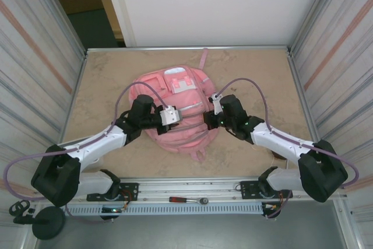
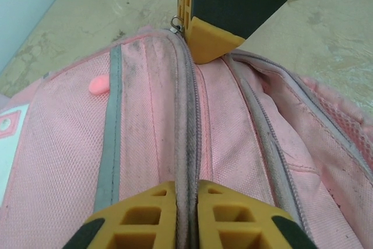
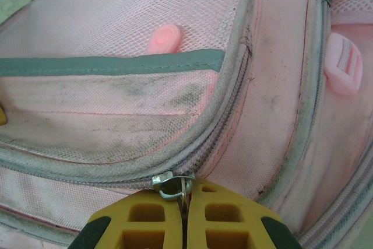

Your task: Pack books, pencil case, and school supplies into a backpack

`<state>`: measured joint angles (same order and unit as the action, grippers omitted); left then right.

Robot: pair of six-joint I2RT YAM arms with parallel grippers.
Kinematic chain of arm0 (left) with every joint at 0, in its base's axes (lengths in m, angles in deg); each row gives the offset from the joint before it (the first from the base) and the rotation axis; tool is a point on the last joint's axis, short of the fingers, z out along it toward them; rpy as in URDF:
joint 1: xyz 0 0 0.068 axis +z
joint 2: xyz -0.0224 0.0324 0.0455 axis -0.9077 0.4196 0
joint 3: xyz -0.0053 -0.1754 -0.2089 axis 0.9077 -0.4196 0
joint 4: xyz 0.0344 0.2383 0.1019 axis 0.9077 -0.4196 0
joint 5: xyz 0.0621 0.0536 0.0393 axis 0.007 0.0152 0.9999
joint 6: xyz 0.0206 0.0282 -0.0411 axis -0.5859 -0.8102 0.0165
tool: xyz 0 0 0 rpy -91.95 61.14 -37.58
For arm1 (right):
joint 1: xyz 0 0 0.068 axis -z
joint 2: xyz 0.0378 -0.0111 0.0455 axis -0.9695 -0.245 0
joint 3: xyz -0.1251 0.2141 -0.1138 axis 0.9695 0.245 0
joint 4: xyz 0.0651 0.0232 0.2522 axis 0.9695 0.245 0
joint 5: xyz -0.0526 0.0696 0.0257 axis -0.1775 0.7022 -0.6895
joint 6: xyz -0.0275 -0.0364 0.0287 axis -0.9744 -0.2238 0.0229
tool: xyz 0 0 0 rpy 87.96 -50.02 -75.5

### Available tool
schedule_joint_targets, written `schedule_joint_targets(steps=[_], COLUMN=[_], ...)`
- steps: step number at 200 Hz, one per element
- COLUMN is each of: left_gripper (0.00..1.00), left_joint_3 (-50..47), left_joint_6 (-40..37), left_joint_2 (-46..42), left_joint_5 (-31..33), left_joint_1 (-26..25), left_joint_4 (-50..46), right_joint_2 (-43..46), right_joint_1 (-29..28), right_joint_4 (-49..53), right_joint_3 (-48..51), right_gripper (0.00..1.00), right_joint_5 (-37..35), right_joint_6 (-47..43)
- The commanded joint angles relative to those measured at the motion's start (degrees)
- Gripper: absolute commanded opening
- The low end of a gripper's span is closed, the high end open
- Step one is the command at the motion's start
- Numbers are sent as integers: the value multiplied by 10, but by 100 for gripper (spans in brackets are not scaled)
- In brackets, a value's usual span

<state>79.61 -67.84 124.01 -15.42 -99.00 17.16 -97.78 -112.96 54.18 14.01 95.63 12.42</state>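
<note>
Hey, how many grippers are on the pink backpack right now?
2. The left gripper pinches the zipper seam of the backpack. The right gripper is shut on the metal zipper pull, further along that same zipper.

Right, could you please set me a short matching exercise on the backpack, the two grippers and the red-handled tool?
Things:
1. backpack
2. left gripper
3. right gripper
4. red-handled tool

Descriptions:
A. shut on the metal zip pull
B. lying on the rail at the near edge
C. pink, lying in the middle
D. pinching a zip seam

Pairs: 1-C, 2-D, 3-A, 4-B
</note>
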Motion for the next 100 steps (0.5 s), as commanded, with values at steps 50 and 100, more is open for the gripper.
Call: schedule_joint_targets(steps=[50, 100], left_gripper=[59, 42], left_joint_3=[49, 115], left_joint_6=[3, -21], left_joint_2=[-22, 58], left_joint_5=[148, 165], left_joint_1=[-71, -105], left_joint_4=[-71, -103], right_joint_2=[15, 40], right_joint_1=[-38, -71], right_joint_4=[-67, -65], right_joint_3=[3, 0], right_gripper=[0, 0], right_joint_5=[24, 25], right_joint_6=[3, -4])
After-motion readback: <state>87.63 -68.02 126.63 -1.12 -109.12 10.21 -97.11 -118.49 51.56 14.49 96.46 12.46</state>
